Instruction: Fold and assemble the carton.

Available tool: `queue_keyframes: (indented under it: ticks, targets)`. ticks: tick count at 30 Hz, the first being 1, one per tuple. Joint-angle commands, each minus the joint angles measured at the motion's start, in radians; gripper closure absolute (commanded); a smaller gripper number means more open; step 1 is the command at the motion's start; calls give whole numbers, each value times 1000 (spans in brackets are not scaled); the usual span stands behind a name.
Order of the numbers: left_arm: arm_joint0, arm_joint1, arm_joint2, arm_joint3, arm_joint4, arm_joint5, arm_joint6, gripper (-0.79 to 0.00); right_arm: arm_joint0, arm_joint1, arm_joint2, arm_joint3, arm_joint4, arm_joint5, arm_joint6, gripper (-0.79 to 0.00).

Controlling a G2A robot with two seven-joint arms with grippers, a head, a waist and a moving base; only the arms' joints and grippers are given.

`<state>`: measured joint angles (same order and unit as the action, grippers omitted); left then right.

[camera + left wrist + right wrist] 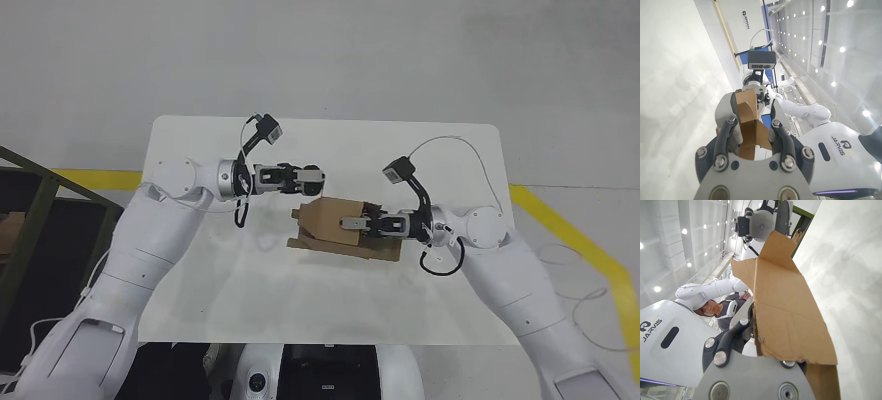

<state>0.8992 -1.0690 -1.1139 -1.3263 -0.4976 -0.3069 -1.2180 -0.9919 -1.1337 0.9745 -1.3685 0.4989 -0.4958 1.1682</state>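
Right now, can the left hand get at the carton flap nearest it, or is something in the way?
Probably yes. The left hand is open and close beside the carton, with the near flap straight ahead of it. The right hand grips the far end, so nothing looks to block the way.

Carton (pixel 330 230) held above table (pixel 200 150); right gripper (pixel 349 222) on it.
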Motion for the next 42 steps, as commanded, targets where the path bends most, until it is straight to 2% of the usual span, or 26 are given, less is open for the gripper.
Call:
queue_keyframes:
  ticks: [1, 19, 24, 26, 29, 32, 34, 35, 37, 38, 42]
  targets:
    - [3, 1, -4, -2, -1, 0, 0, -357, 1, -1, -2, 1, 1, 1, 0, 0]
    - [-43, -19, 62, 13, -4, 6, -18, -363, 14, -13, -28, -4, 6, 5, 12, 0]
    - [-53, -22, 71, 26, -31, 15, -67, -376, 14, -14, -23, 3, 14, 6, 11, 0]
    - [-60, -21, 62, 45, -18, 4, -59, -397, 14, -13, -15, 11, 17, 2, 7, 0]
    - [-54, -16, 31, 66, -30, -7, -41, -345, 10, -10, 5, 25, 24, 0, -1, 0]
    - [-45, -10, 12, 58, -24, -10, -48, -348, 6, -7, 21, 31, 25, 4, -6, 0]
    - [-34, -6, 3, 42, -19, -8, -50, -382, 5, -5, 32, 34, 23, 11, -13, 0]
    - [-27, -5, -1, 30, -17, -7, -51, -514, 5, -4, 40, 34, 18, 15, -22, 0]
    - [-18, -3, -4, 10, -15, -9, -57, -723, 3, -2, 48, 32, 11, 19, -34, 0]
    - [-12, -1, -6, -4, -11, -8, -63, -785, 1, -1, 54, 29, 7, 23, -43, 0]
    - [-3, 1, -4, -30, 13, 3, -63, -785, -7, 1, 65, 20, 1, 40, -63, 0]
